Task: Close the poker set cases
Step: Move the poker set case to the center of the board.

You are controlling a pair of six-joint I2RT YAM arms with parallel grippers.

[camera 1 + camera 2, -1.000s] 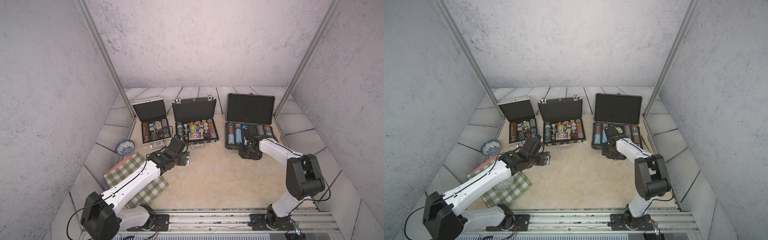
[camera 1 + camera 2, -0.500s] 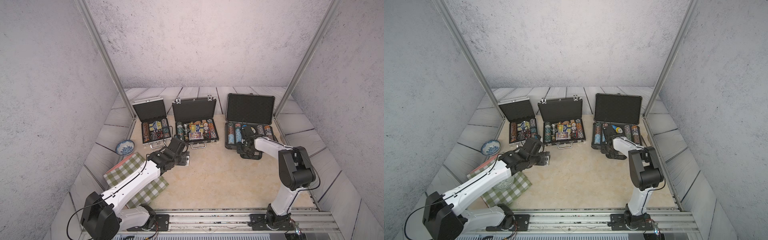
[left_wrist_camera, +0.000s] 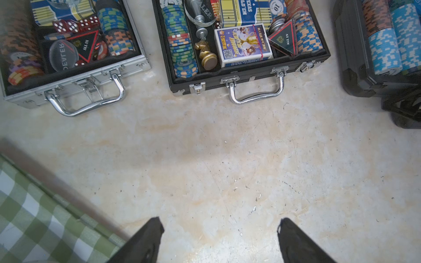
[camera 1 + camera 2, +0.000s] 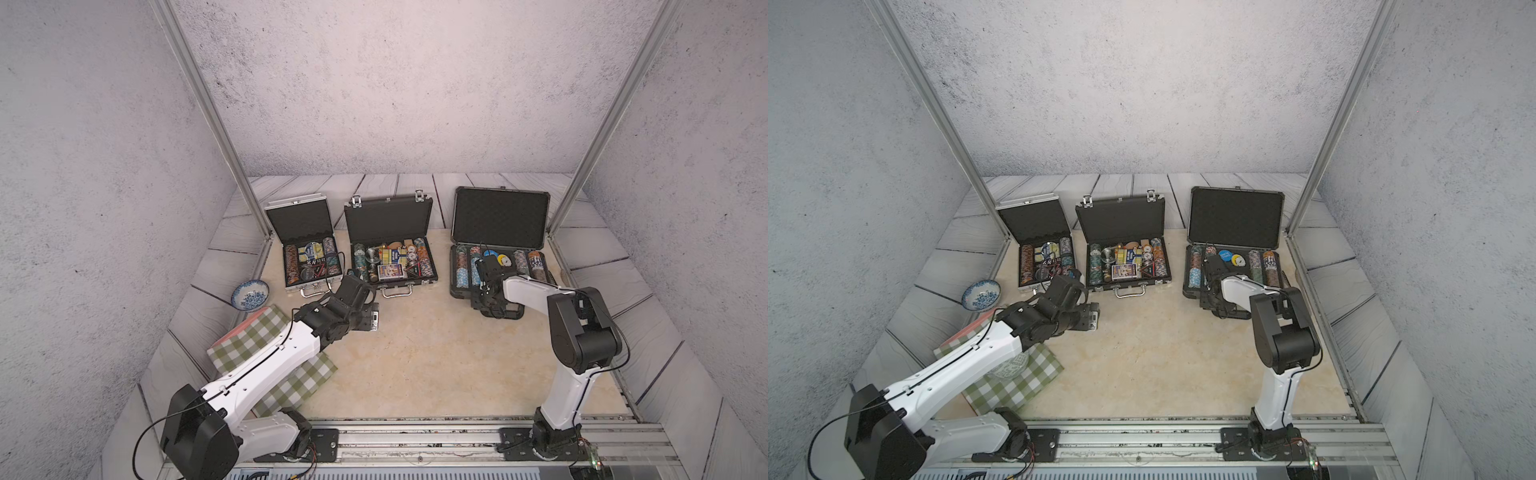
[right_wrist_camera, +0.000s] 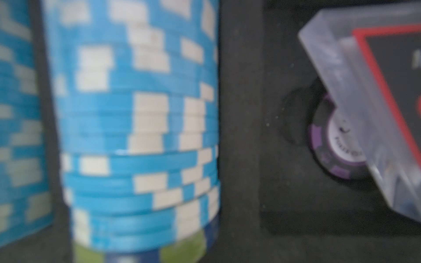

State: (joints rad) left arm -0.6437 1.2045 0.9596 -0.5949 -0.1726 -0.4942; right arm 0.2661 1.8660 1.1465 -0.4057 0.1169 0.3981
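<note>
Okay, R arm [image 4: 582, 332] has swung its elbow in. The right gripper [image 4: 484, 268] is low over blue chips [image 5: 136, 113] in the big black case [image 4: 498, 216]; can't tell its fingers. Left gripper [image 3: 219, 227] unmoved, wide, empty. Silver case [image 4: 301, 216], mid case [image 4: 388, 222]: all 3 lids up, none closed yet.

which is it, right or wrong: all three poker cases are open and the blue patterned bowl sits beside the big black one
Wrong in one respect: all three poker cases are open, but the blue patterned bowl sits beside the small silver case, as both top views show.
</note>
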